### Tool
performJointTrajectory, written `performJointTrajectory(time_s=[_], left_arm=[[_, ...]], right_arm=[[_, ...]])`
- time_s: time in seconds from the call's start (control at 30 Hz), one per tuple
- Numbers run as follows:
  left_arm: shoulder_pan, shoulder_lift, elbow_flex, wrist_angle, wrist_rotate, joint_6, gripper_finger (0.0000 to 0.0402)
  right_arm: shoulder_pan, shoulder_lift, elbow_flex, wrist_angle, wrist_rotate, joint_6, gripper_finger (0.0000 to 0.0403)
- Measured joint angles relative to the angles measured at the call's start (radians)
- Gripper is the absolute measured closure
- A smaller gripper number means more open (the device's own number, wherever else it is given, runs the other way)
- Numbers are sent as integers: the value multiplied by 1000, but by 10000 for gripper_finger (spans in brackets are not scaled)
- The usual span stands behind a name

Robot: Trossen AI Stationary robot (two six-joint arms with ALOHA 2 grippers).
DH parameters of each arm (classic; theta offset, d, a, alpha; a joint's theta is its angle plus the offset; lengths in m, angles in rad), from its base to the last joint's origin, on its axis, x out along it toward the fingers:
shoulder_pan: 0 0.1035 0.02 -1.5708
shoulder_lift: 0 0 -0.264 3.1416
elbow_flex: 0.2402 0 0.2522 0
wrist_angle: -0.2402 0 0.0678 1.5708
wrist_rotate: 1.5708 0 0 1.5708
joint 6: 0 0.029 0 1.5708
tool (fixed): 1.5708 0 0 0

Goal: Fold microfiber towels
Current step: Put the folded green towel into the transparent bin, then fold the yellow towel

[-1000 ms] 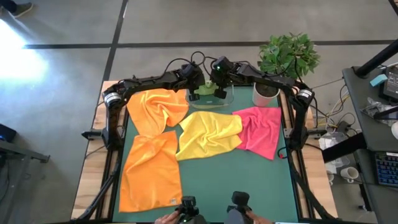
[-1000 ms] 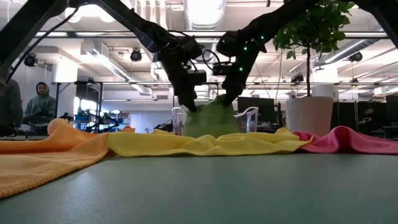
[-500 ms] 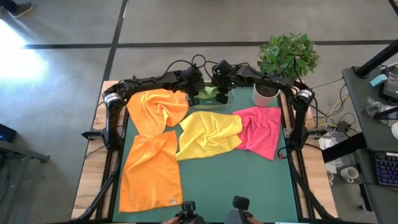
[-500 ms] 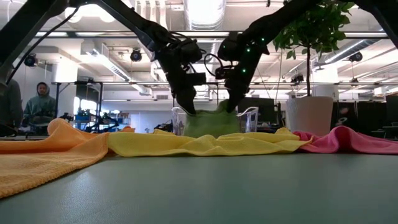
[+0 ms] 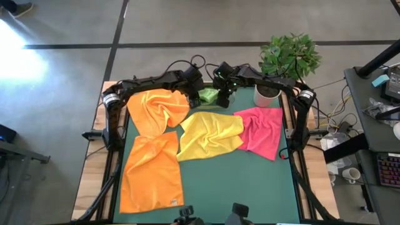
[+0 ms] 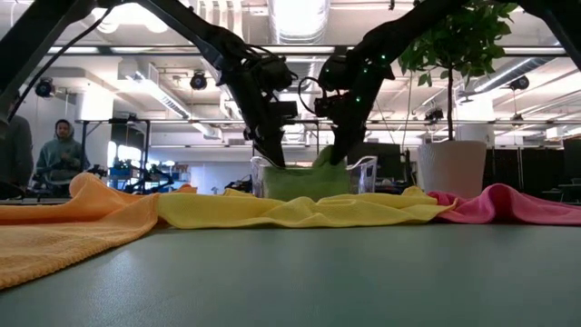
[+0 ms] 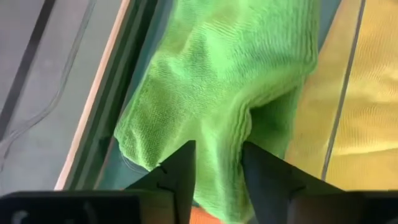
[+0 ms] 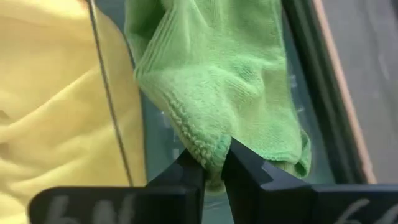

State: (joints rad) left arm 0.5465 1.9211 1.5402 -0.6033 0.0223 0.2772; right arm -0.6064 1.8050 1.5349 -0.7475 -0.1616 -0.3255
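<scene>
The lime green towel (image 5: 210, 95) lies bunched in the clear plastic tray (image 6: 367, 166) at the table's far edge. My left gripper (image 7: 216, 171) stands open over the towel's left part, a raised fold (image 7: 239, 118) running between its fingers. My right gripper (image 8: 213, 163) is shut on the towel's right part. Both point steeply down into the tray. On the green mat lie two orange towels (image 5: 159, 109) (image 5: 151, 172), a yellow one (image 5: 209, 134) and a hot pink one (image 5: 262, 128), all spread flat. My left gripper has the green fold between its parted fingers; whether they touch it I cannot tell. My right gripper pinches a folded, hemmed edge (image 8: 200, 144) of the green towel between its two fingertips, coming from above and slanting down. The towel's remainder lies slack in the tray.
A white pot (image 5: 267, 94) with a leafy plant stands right of the tray at the far right. The yellow towel's far edge reaches close to the tray. A person (image 6: 59, 150) stands in the room behind the table, at the left.
Both grippers have tipped more steeply down over the tray. The green towel, which stood as a hump above the tray's rim between them, has sunk down into the tray.
</scene>
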Motion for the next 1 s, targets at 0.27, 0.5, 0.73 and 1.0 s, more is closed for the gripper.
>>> performJointTrajectory(time_s=[0.27, 0.5, 0.73, 1.0], left_arm=[[0, -43, 4, -20, 2, -9, 267], [2, -122, 5, -42, 2, -9, 267], [2, -246, 5, -101, 0, -11, 267], [3, -395, 3, -114, -8, -63, 267]], right_arm=[[0, 0, 0, -45, -4, 39, 296], [0, -34, 0, -91, -4, 38, 260], [-13, -64, 29, -77, -4, 38, 270], [-39, -21, 50, -79, -65, 47, 364]])
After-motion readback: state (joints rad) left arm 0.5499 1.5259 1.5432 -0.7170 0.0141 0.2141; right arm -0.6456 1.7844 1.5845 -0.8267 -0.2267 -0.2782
